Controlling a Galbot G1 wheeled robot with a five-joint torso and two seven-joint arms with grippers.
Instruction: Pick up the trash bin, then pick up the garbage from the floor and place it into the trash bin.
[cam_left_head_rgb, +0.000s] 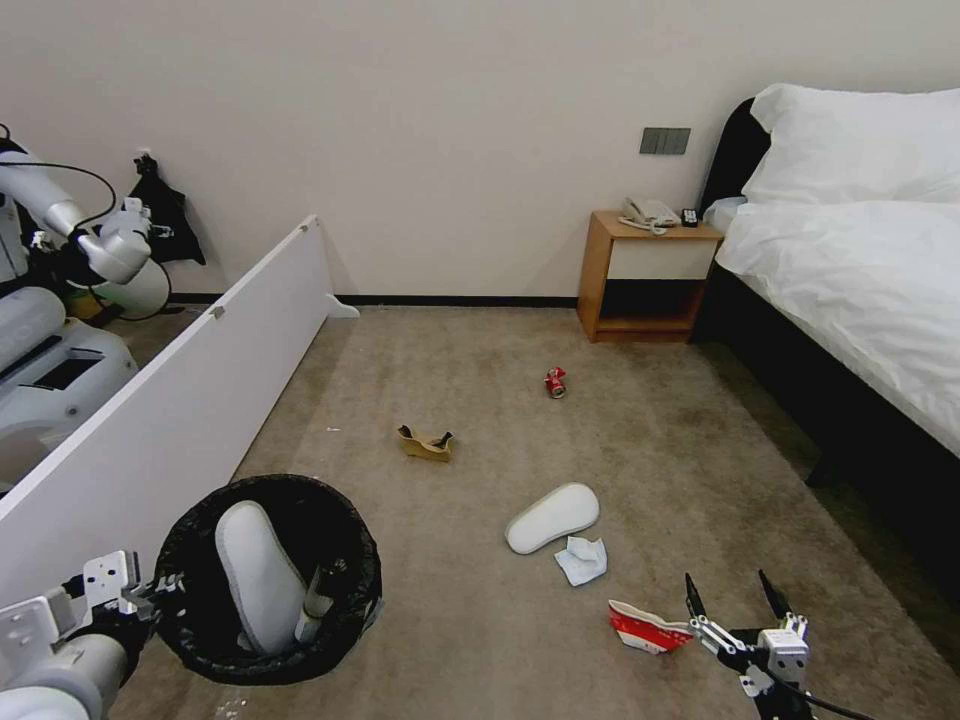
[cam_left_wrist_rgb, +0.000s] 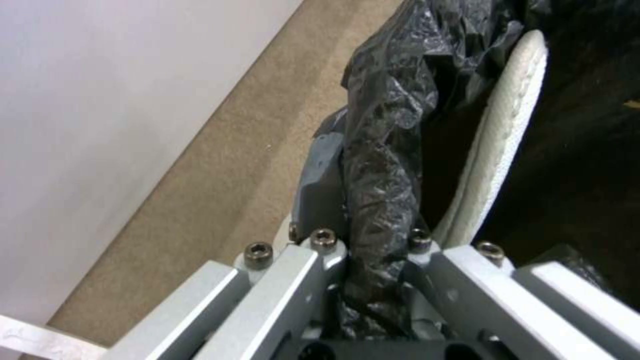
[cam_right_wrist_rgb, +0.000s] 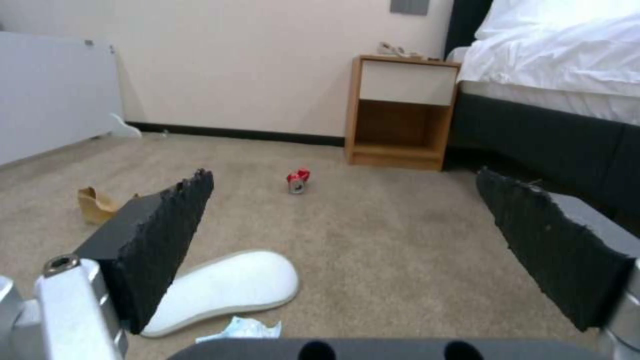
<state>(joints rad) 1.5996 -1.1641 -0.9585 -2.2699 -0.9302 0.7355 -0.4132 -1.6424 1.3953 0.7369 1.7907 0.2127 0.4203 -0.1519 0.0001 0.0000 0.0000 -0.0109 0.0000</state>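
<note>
The trash bin (cam_left_head_rgb: 352, 540), lined with a black bag, is held up off the carpet at the lower left. My left gripper (cam_left_head_rgb: 150, 590) is shut on its rim; the left wrist view shows the bag-covered rim (cam_left_wrist_rgb: 383, 150) pinched between the jaws. One white slipper (cam_left_head_rgb: 258, 575) leans inside the bin. Garbage lies on the floor: a second white slipper (cam_left_head_rgb: 552, 517), a tissue (cam_left_head_rgb: 582, 560), a red-white carton (cam_left_head_rgb: 645, 628), brown cardboard (cam_left_head_rgb: 425, 443) and a red can (cam_left_head_rgb: 555, 382). My right gripper (cam_left_head_rgb: 735, 600) is open just right of the carton, well above the carpet, with nothing between its fingers (cam_right_wrist_rgb: 167, 235).
A long white board (cam_left_head_rgb: 180, 400) runs along the left beside the bin, with another robot's body (cam_left_head_rgb: 60, 330) behind it. A wooden nightstand (cam_left_head_rgb: 645, 275) stands at the far wall. A bed (cam_left_head_rgb: 860, 270) with a dark base lines the right side.
</note>
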